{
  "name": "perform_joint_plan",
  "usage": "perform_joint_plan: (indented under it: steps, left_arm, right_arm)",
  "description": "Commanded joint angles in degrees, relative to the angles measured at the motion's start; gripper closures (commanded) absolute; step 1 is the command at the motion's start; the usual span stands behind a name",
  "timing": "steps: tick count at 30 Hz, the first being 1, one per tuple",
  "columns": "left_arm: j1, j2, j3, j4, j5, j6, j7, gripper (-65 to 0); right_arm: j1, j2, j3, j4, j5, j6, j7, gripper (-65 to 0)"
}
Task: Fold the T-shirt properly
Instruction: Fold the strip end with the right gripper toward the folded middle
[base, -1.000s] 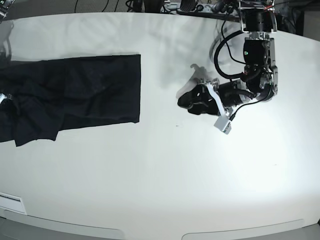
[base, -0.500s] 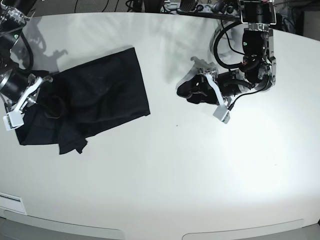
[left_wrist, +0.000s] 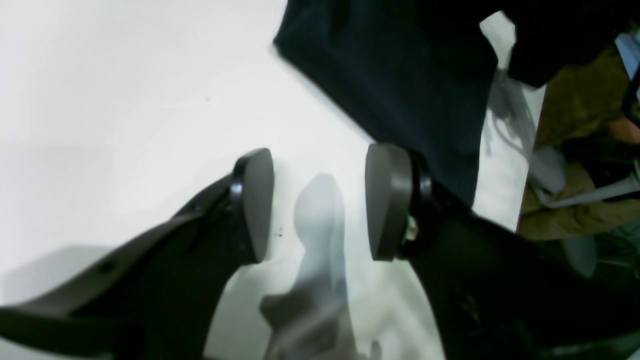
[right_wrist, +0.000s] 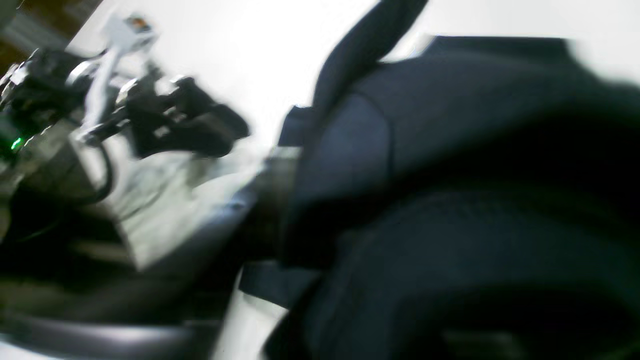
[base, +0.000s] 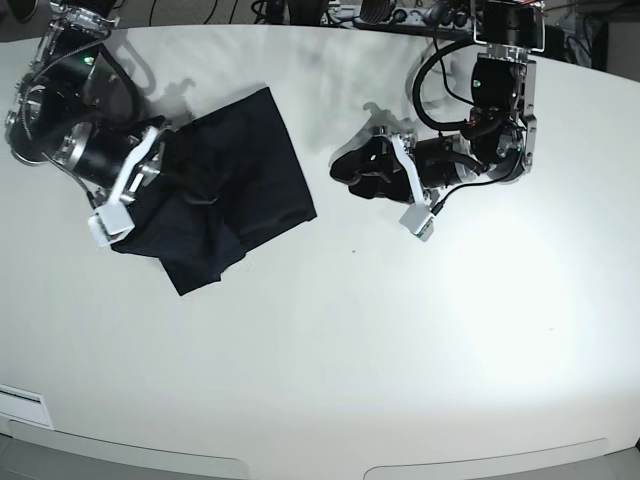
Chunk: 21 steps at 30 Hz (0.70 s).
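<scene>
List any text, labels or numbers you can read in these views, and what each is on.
None can be read.
T-shirt: plain black, no print showing.
White strip at the table edge: too small to tell if it carries text.
Right wrist view: too blurred to read anything.

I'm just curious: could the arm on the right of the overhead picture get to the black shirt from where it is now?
Probably yes. The left gripper stands open and empty over bare table, and nothing lies between it and the T-shirt edge nearby.
</scene>
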<state>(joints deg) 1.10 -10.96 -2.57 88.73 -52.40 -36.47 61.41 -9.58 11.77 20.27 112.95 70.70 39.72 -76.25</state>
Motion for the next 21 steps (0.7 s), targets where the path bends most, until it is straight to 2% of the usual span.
perform_joint_plan:
  steps: [1,2,7,9,13,18,21]
  left_arm:
    - [-0.7,-0.7,0.0,0.8,1.1,0.0,-0.1,-31.6]
    - [-0.8,-1.0,0.0,0.8,1.6,0.0,0.0,-31.6]
    - [-0.8,-4.0,0.0,0.8,1.1,0.0,-0.2,-31.6]
    - [-0.8,-5.2,0.0,0.8,1.1,0.1,-1.0,-31.6]
    - [-0.8,-5.9,-0.1,0.8,1.2,0.1,-1.4,-31.6]
    - [-0.8,-5.9,-0.1,0.8,1.1,0.0,-1.4,-31.6]
    - [-0.8,-5.9,-0.1,0.8,1.1,0.1,-1.4,-31.6]
  right_arm:
    - [0.6,1.1,-2.0,0.8,-0.2,0.3,1.2,-42.9]
    - [0.7,1.7,-4.4,0.8,-1.5,0.3,1.2,-46.2]
    - [2.3,5.7,-13.8,0.9,-7.8,0.3,1.6,-46.5]
    - [3.4,6.5,-16.2,0.9,-7.7,0.3,1.6,-46.5]
    - [5.0,6.5,-21.7,0.9,-8.3,0.3,3.0,-46.5]
    - [6.9,6.5,-29.5,0.9,-20.5,0.3,6.4,-46.5]
    - [7.4,6.5,-30.1,0.9,-23.4,0.3,9.4,-46.5]
